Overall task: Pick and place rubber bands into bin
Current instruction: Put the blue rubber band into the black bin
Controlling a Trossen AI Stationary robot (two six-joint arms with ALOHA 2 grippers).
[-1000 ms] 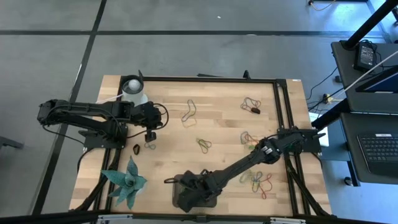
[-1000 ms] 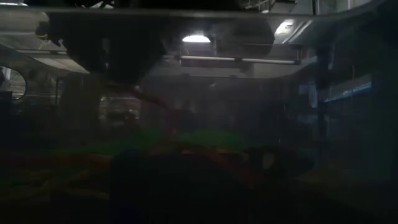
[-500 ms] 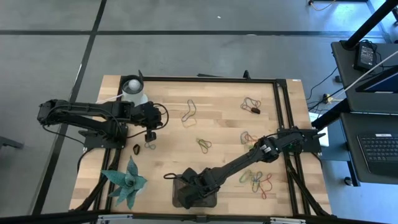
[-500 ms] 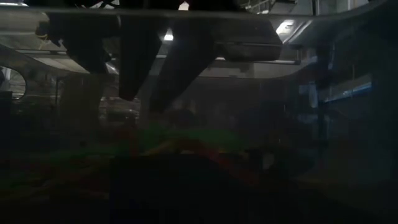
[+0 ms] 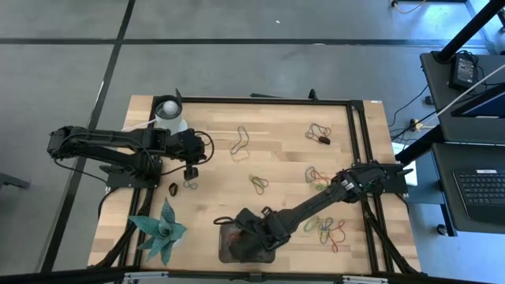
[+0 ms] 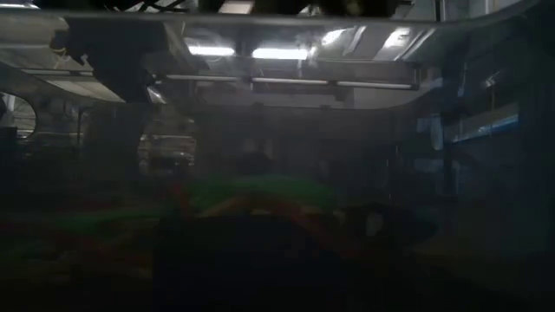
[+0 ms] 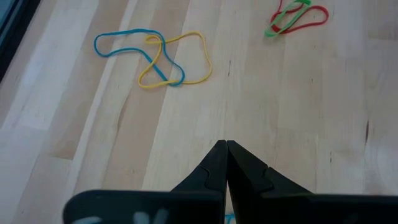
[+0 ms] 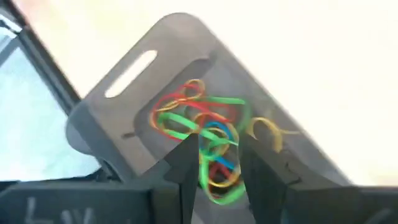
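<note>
The bin (image 8: 124, 118), a dark grey tray, sits near the table's front edge (image 5: 264, 254) and holds a heap of red, green, yellow and blue rubber bands (image 8: 193, 118). My right gripper (image 8: 219, 146) hangs open just above that heap (image 5: 233, 229). More rubber bands lie loose on the wood (image 5: 259, 184), (image 5: 331, 229), (image 5: 241, 142). My left gripper (image 7: 225, 149) is shut above bare wood at the table's left (image 5: 191, 170). A blue and yellow pair (image 7: 155, 56) lies beyond it. My right gripper stands open above the heap, pointing down into the bin. A green, yellow and blue tangle (image 8: 217, 177) shows in the gap between its fingers. I cannot tell whether it touches them.
A white cup (image 5: 168, 110) stands at the far left corner. A green spiky plant (image 5: 160, 233) sits at the near left. A black frame (image 5: 359, 150) runs along the table's right side. Further bands lie at the far right (image 5: 318, 132).
My right gripper has opened over the bin and let go of the bands it carried, which now lie in the heap. It has then risen; its fingers have moved up to the low view's top edge.
</note>
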